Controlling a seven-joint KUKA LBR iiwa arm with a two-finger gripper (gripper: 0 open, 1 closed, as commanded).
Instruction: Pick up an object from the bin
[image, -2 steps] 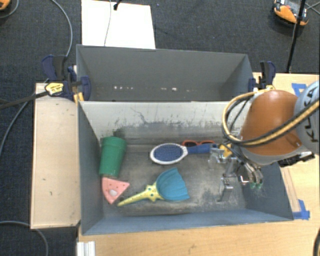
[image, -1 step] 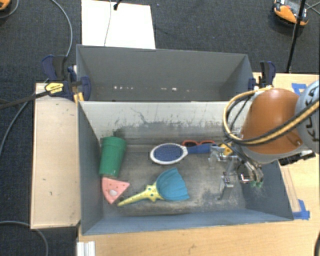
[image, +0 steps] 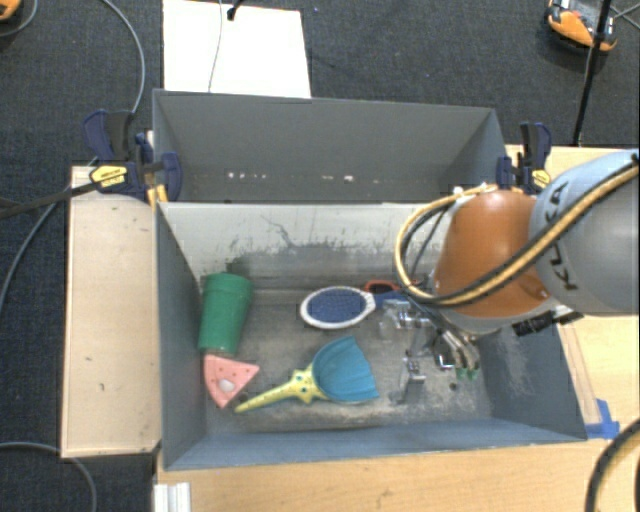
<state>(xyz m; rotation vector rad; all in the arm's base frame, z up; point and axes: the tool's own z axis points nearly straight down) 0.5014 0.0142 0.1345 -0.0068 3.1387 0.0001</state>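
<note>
The pincer (image: 425, 368) hangs low over the bin (image: 520, 400) floor; whether it is spread or pressed together cannot be told. Just left of it lies a blue scoop (image: 345, 372) with a yellow handle. A blue-and-white oval brush (image: 335, 307) lies near, to its upper left.

Arm (image: 600, 225) in from right, angled down-left; orange wrist cover (image: 490, 255) (yellow and black cables (image: 405, 250) looped round it) sits above gripper (image: 437, 367); gripper low, pointing downward.

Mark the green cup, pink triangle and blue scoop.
green cup (image: 225, 312), camera view, middle of its side.
pink triangle (image: 226, 378), camera view, centre of its face.
blue scoop (image: 347, 372), camera view, middle of its bowl.
</note>
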